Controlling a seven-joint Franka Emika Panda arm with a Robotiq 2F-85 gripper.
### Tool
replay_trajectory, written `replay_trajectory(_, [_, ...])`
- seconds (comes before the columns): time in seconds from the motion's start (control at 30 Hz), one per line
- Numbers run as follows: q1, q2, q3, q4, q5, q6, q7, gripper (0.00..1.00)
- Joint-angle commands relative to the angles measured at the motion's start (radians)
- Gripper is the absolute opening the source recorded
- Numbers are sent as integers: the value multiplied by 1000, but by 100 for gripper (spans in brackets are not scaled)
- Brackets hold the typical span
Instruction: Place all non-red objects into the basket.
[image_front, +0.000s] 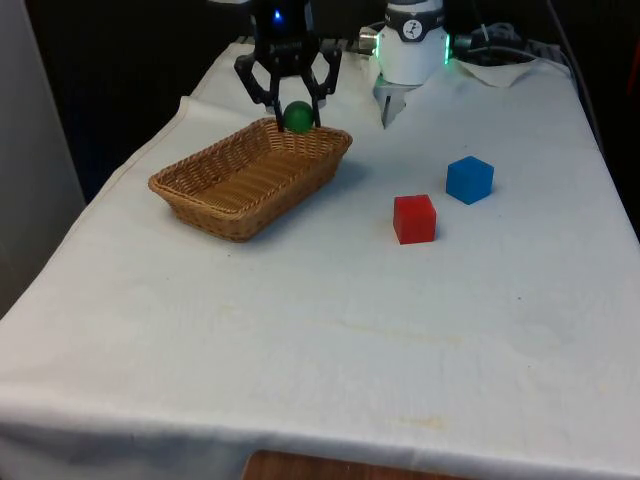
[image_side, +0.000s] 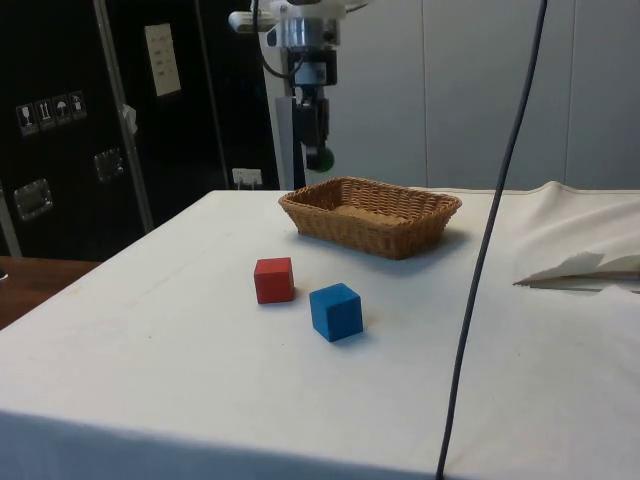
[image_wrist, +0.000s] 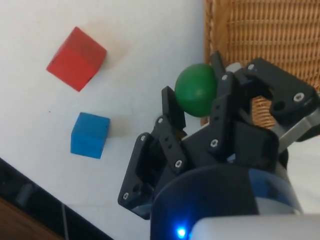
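The fingers (image_front: 297, 112) held a green ball (image_front: 297, 116) above the far rim of the basket (image_front: 215, 196), with the red cube (image_front: 414, 218) and blue cube (image_front: 469, 179) resting on the worktop (image_front: 330, 330).

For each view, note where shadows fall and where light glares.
Front view: the basket shades its own inside; the red cube and blue cube cast faint shadows. Side view: soft shadows under both cubes, no glare. Wrist view: pale sheen on the green ball.

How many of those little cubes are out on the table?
2. The red cube and the blue cube sit close together on the white cloth, apart from the basket. No cube shows inside the basket.
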Motion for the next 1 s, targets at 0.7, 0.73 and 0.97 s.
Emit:
replay_trajectory(0.7, [-12,96,-60,4,13,100,-80,0])
replay_trajectory(0.73, [-13,102,-62,6,13,104,-82,0])
replay_trajectory(0.97, [-11,134,-78,9,6,120,-85,0])
